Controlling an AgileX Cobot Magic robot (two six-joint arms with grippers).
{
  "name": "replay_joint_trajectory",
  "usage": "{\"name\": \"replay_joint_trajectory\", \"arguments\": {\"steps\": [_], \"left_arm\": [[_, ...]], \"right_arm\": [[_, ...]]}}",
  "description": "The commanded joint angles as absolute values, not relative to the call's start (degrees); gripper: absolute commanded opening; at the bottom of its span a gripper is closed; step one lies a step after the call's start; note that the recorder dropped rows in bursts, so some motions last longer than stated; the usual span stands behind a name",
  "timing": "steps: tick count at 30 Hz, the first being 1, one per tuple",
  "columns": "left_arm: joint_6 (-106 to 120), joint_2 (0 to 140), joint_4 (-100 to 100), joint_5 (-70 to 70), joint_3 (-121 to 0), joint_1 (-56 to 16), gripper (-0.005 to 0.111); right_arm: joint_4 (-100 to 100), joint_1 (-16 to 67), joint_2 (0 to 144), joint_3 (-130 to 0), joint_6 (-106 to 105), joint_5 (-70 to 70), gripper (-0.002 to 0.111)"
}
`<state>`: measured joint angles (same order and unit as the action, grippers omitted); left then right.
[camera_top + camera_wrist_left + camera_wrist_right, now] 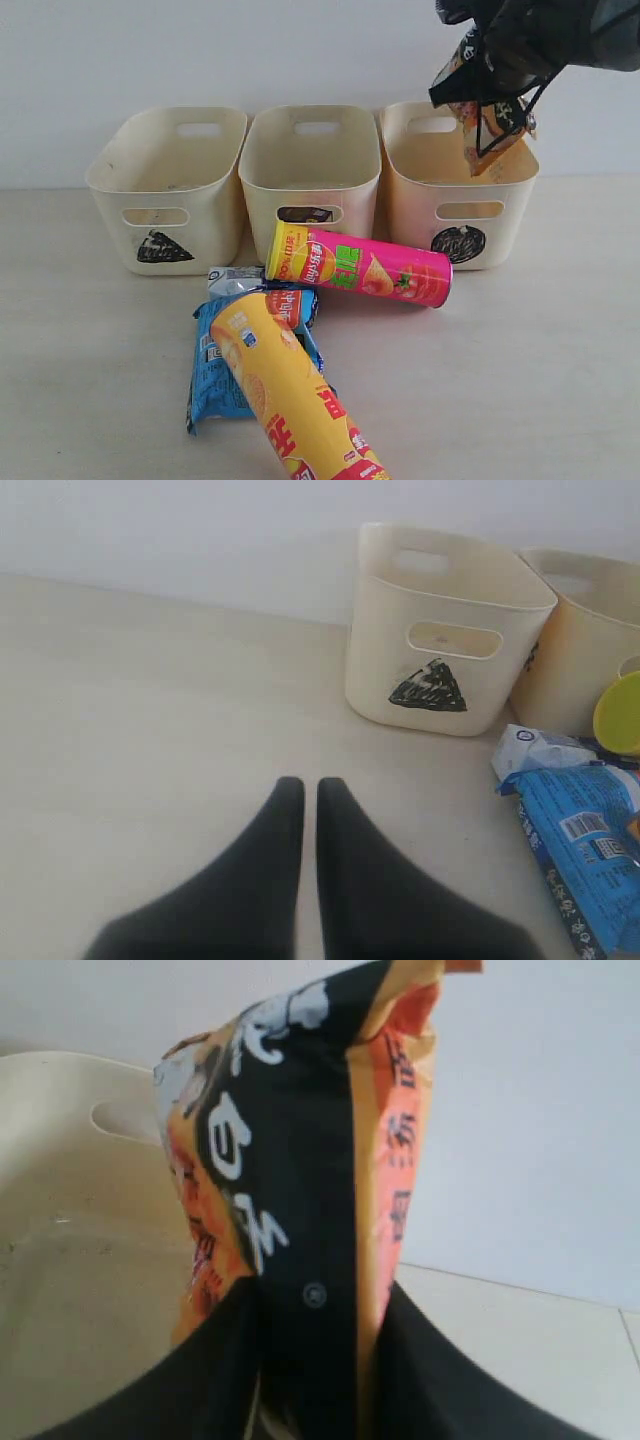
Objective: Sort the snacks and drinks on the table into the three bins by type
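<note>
My right gripper (482,92) is opening around the orange-black bag (492,135), which hangs over the open top of the circle-marked bin (500,190). In the right wrist view the bag (300,1160) stands between the gripper's (315,1305) two fingers above the bin's inside (80,1290). On the table (540,380) lie a pink chip tube (365,266), a yellow chip tube (290,395) across a blue bag (212,375), and a white-and-blue carton (233,279). My left gripper (310,785) is shut and empty over bare table, apart from the triangle bin (440,640).
The three bins stand in a row at the back against a white wall: triangle (165,190) on the left, the middle one (312,160) with its mark mostly hidden by the pink tube, circle on the right. The blue bag (590,850) lies to one side of my left gripper.
</note>
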<state>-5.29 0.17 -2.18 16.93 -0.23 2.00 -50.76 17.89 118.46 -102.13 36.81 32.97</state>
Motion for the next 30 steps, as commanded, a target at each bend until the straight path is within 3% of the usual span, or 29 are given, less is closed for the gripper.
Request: {"name": "replay_joint_trajectory", "arguments": {"steps": [1, 4, 8, 11, 15, 16, 23, 30], "left_arm": [[-4.9, 0.0, -2.1, 17.0, 0.0, 2.0, 0.004], [-4.9, 0.0, -2.1, 17.0, 0.0, 2.0, 0.004], [-4.9, 0.0, -2.1, 17.0, 0.0, 2.0, 0.004], [-4.9, 0.0, -2.1, 17.0, 0.0, 2.0, 0.004], [-4.9, 0.0, -2.1, 17.0, 0.0, 2.0, 0.004], [-4.9, 0.0, -2.1, 17.0, 0.0, 2.0, 0.004], [-4.9, 0.0, -2.1, 17.0, 0.0, 2.0, 0.004], [-4.9, 0.0, -2.1, 17.0, 0.0, 2.0, 0.004]], "right_arm": [[-51.5, 17.6, 119.0, -103.0, 38.7, 32.1, 0.054], [-51.5, 17.6, 119.3, -103.0, 39.5, 32.3, 0.069], [-51.5, 17.6, 118.4, -103.0, 40.7, 33.3, 0.068], [-51.5, 17.6, 116.7, -103.0, 41.0, 34.4, 0.052], [-49.8, 17.6, 113.6, -103.0, 41.0, 37.7, 0.006], [-48.5, 17.6, 112.9, -103.0, 41.0, 39.0, 0.0], [-31.1, 17.6, 108.0, -102.5, 27.8, 44.0, 0.0], [-17.1, 15.7, 92.3, -80.9, 24.5, 37.4, 0.0]]}}
